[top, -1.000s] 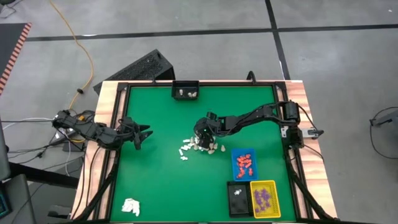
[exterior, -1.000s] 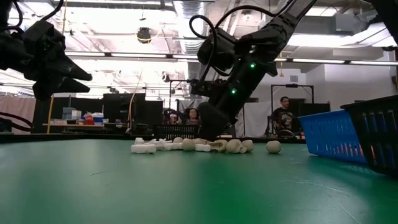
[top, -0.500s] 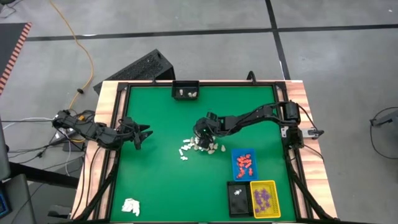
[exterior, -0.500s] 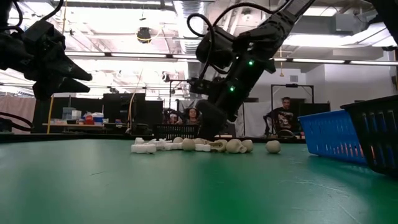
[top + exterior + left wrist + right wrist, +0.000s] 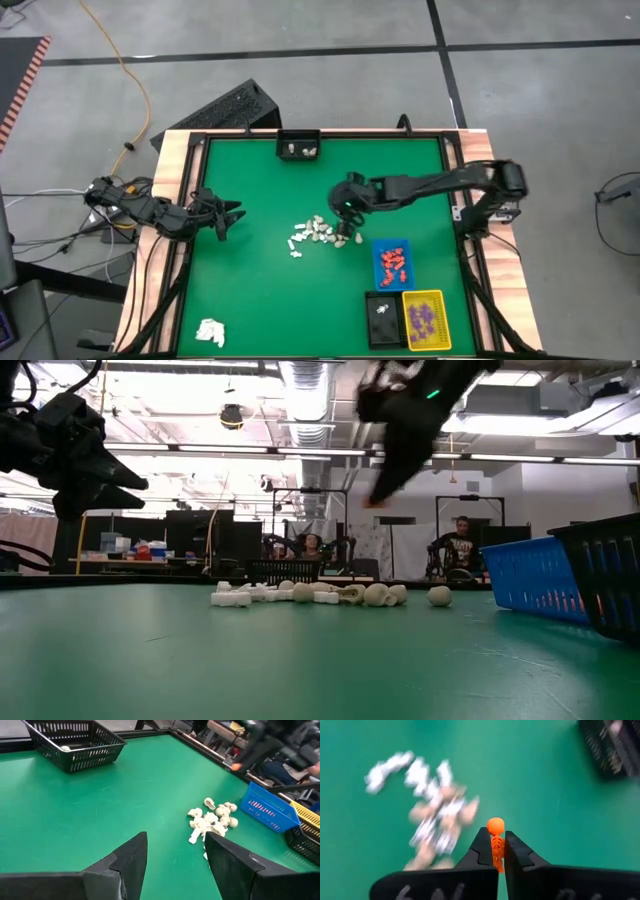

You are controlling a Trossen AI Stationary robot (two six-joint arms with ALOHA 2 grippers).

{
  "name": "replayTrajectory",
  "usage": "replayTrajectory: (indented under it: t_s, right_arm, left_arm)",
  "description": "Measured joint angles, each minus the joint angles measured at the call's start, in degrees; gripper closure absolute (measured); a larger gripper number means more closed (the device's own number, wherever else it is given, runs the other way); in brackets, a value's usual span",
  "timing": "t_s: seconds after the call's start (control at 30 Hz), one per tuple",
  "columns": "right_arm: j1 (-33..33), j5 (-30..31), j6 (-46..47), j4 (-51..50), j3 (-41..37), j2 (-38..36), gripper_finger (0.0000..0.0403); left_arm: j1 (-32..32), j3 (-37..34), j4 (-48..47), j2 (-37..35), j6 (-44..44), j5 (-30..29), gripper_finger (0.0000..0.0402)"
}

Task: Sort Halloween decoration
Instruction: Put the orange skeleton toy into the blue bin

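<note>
- An orange skeleton figurine (image 5: 495,841), with a round head and ribbed body, is pinched between the two dark fingers of the right gripper (image 5: 496,851), which are clamped together on its lower half; only the head and chest stand clear.
- The right gripper (image 5: 345,207) is held above the green table (image 5: 260,290), over the edge of the heap, presumably so the piece can be carried across without dragging through the others.
- The remaining white and cream pieces (image 5: 318,234) are left in a loose heap at mid-table; in the low view (image 5: 310,594) they read as small rounded knobs and blocky bits, hard and smooth.
- Orange-red pieces are gathered in the blue mesh tray (image 5: 377,247), the likely destination; purple ones lie in the yellow tray (image 5: 441,305), a white one in the black tray (image 5: 371,318) beside it.
- A further black basket (image 5: 297,135) at the far edge holds pale pieces.
- The left gripper (image 5: 226,217) waits at the table's left side, fingers apart, holding nothing.
</note>
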Motion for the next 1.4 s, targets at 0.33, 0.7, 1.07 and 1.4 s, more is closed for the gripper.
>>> replayTrajectory:
  t_s: [0.33,0.7,1.07,1.4]
  right_arm:
    - [15.12,-0.12,25.79,-28.13,-1.33,-10.91,0.0389]
    - [28.65,-0.15,43.35,-34.44,-4.13,-10.47,0.038]
    - [30.28,-0.06,44.44,-34.29,-4.15,-10.35,0.0335]
    - [30.31,-0.08,44.2,-34.25,-4.14,-10.35,0.0291]
  left_arm:
    - [-0.01,0.0,-0.06,0.0,0.02,0.36,0.0213]
    - [-0.01,0.0,-0.03,0.0,-0.2,0.68,0.0213]
    - [0.01,0.0,-0.02,0.0,-3.89,0.68,0.0213]
    - [-0.01,0.0,-0.02,0.0,-1.36,0.66,0.0213]
